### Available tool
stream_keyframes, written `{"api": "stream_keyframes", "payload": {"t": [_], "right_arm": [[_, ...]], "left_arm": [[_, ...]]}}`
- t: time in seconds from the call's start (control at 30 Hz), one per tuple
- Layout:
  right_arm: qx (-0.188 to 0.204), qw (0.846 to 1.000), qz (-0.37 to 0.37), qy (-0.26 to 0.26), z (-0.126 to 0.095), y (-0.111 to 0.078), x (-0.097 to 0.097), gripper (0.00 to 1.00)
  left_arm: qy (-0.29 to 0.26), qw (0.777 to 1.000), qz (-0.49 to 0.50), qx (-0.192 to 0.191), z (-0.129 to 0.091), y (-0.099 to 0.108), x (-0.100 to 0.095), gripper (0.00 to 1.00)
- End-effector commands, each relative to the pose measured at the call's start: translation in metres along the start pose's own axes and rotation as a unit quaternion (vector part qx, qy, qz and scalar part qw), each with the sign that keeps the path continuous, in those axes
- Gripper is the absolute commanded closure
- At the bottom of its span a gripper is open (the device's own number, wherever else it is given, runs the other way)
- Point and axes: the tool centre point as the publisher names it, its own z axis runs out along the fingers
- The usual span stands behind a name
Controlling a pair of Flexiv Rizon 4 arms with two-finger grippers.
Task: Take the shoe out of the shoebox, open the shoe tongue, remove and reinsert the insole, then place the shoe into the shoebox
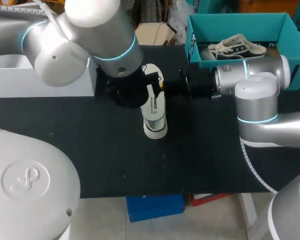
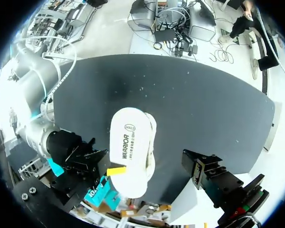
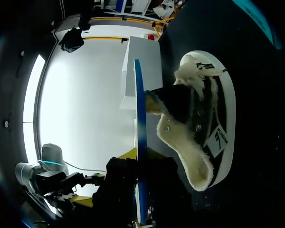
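The right gripper [image 1: 163, 84], in from the right, is clamped on the far end of the insole [image 1: 154, 107]. One yellow tip lies on top and the lower one is hidden from above. The insole hangs flat just above the shoe [image 3: 204, 133], which stands mid-table [image 1: 90, 150], mostly covered. The left gripper [image 1: 135, 92] sits just left of the shoe, and it is open. The shoebox [image 1: 240, 22] at far right holds a second shoe [image 1: 235, 47].
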Motion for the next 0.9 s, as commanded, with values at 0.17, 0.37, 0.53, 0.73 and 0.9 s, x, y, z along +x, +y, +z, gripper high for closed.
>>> {"api": "stream_keyframes", "payload": {"t": [0.17, 0.37, 0.53, 0.73, 0.9], "right_arm": [[-0.001, 1.0, 0.0, 0.0, 0.001, 0.0, 0.0, 1.0], [-0.001, 1.0, 0.0, 0.0, 0.001, 0.0, 0.0, 1.0], [-0.001, 1.0, 0.0, 0.0, 0.001, 0.0, 0.0, 1.0], [-0.001, 1.0, 0.0, 0.0, 0.001, 0.0, 0.0, 1.0], [-0.001, 1.0, 0.0, 0.0, 0.001, 0.0, 0.0, 1.0]], "left_arm": [[0.075, 0.997, 0.001, 0.004, 0.003, 0.012, -0.011, 0.0], [0.086, 0.996, 0.013, -0.011, 0.003, 0.014, -0.017, 0.0], [0.086, 0.996, 0.013, -0.011, 0.003, 0.014, -0.017, 0.0], [0.086, 0.996, 0.013, -0.011, 0.003, 0.014, -0.017, 0.0], [-0.019, 0.999, 0.012, 0.042, 0.006, 0.023, -0.012, 0.0]]}}
